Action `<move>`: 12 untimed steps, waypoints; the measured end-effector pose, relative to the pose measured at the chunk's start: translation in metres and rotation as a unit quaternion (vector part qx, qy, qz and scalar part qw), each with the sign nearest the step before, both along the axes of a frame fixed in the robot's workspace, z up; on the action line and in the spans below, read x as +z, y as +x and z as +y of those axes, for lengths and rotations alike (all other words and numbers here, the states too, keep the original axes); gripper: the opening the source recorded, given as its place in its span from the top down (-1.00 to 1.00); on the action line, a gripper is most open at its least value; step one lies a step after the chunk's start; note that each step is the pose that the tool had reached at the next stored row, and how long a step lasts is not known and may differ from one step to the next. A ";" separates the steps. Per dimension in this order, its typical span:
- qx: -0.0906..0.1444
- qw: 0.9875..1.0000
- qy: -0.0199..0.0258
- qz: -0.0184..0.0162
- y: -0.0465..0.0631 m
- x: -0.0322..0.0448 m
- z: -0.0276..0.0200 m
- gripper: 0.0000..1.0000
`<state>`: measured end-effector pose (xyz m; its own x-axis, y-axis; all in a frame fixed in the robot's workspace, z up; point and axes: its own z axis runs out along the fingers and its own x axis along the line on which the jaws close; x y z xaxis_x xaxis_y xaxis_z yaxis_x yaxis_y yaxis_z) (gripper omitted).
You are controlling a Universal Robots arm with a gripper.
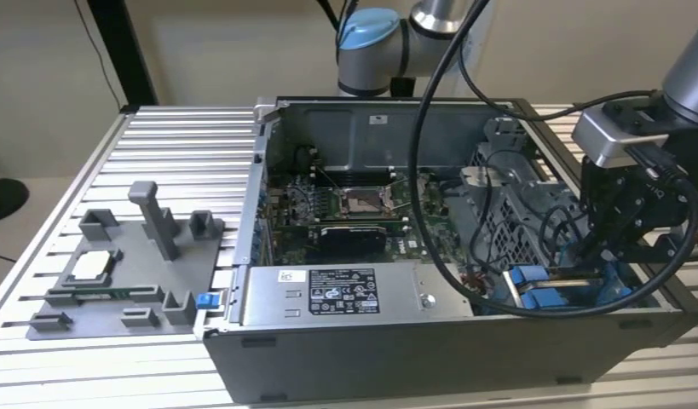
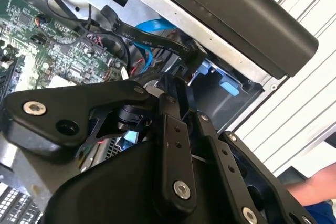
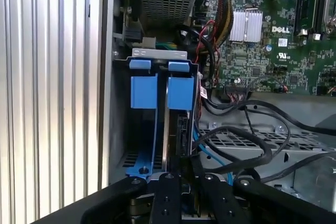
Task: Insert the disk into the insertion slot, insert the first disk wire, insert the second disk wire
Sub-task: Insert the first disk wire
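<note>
The disk [image 3: 180,94] stands edge-on in its blue carrier inside the insertion slot [image 3: 157,53], a grey bay with blue rails in the corner of the open computer case. My gripper [image 1: 608,256] reaches down into that corner. In both wrist views its fingers stand close together [image 3: 182,145] [image 2: 178,85] against the disk's end. A flat black disk wire [image 2: 152,38] ends in a connector right at the fingertips, which seem shut on it. A blue disk wire [image 3: 205,148] [image 2: 152,24] curves beside it; its end is hidden.
The case holds a motherboard [image 1: 349,204], a grey labelled power-supply box [image 1: 343,294] and a perforated metal cage [image 1: 519,213] with loose black cables over it. A grey fixture [image 1: 121,273] lies on the ribbed table at the exterior view's left. A person's blue sleeve [image 2: 317,211] is nearby.
</note>
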<state>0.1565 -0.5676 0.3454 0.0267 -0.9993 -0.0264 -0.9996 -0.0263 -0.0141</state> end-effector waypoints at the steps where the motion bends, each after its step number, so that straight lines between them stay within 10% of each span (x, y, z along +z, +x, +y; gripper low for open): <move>1: 0.000 1.000 0.000 0.000 0.000 -0.0004 0.0000 1.00; 12: -0.004 1.000 0.000 0.000 0.000 -0.0026 0.0001 1.00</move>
